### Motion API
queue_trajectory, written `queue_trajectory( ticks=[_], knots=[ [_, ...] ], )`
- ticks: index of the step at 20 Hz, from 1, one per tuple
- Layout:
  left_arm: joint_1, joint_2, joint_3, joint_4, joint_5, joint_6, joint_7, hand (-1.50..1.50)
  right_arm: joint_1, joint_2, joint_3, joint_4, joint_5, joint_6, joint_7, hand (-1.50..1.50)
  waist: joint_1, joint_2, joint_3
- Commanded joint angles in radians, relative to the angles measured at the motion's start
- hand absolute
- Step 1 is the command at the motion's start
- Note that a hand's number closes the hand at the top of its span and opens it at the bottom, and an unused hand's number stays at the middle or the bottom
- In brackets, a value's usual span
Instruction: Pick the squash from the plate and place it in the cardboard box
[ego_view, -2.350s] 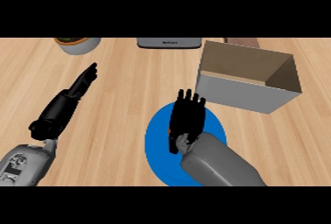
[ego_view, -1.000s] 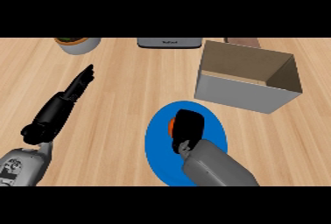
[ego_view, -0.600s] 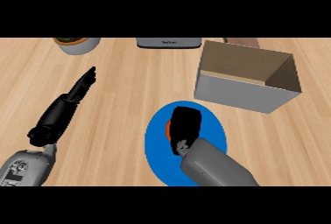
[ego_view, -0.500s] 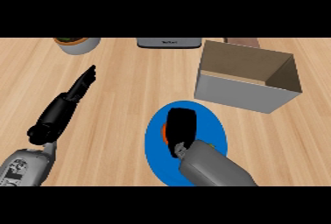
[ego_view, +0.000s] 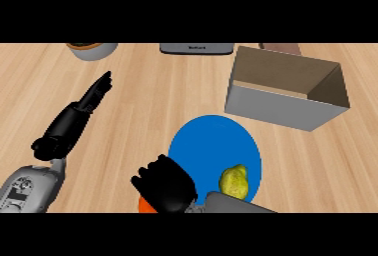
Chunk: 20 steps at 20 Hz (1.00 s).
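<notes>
A yellow-green squash (ego_view: 235, 181) lies on the near right part of the blue plate (ego_view: 210, 145), just beside my right forearm. My right hand (ego_view: 167, 182) is at the plate's near left edge, left of the squash and apart from it. Its fingers are curled over a small orange thing (ego_view: 147, 205) that is mostly hidden. The open cardboard box (ego_view: 275, 107) stands behind the plate to the right, nothing visible inside. My left hand (ego_view: 74, 120) rests open at the left, fingers pointing away.
A grey pot with a plant inside (ego_view: 92, 50) stands at the back left. A dark grey appliance (ego_view: 196, 48) is at the back centre and a brown object (ego_view: 280, 46) shows behind the box. Bare wooden counter lies between my left hand and the plate.
My right hand has drawn back toward me and to the left, with the orange thing under it. That uncovered the squash on the plate. My left hand barely moved.
</notes>
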Motion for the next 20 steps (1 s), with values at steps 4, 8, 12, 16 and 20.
queue_trajectory(
  ticks=[4,8,12,16,20],
  knots=[
    [0.026,0.009,0.039,0.001,0.013,-0.012,-0.005,0.0,-0.01,-0.18,-0.013,-0.316,0.066,-0.035,-0.187,1.5,-0.032,-0.009,-0.002],
    [0.081,0.001,0.018,-0.058,-0.021,-0.003,-0.012,0.0,0.074,-0.299,-0.164,-0.496,0.006,-0.025,-0.179,1.5,-0.032,-0.01,-0.002],
    [0.053,0.028,0.055,-0.027,0.012,-0.035,0.009,0.0,0.083,-0.271,-0.376,-0.512,-0.09,-0.053,-0.09,1.5,-0.037,-0.007,-0.001],
    [0.018,-0.01,0.031,0.019,-0.031,-0.012,-0.018,0.0,0.074,-0.259,-0.539,-0.495,-0.144,-0.045,-0.02,1.5,-0.039,-0.004,-0.002],
    [0.064,0.023,0.066,-0.02,-0.005,-0.056,-0.033,0.0,0.009,-0.272,-0.7,-0.393,-0.204,-0.001,-0.029,1.5,-0.021,-0.004,-0.002]
  ],
)
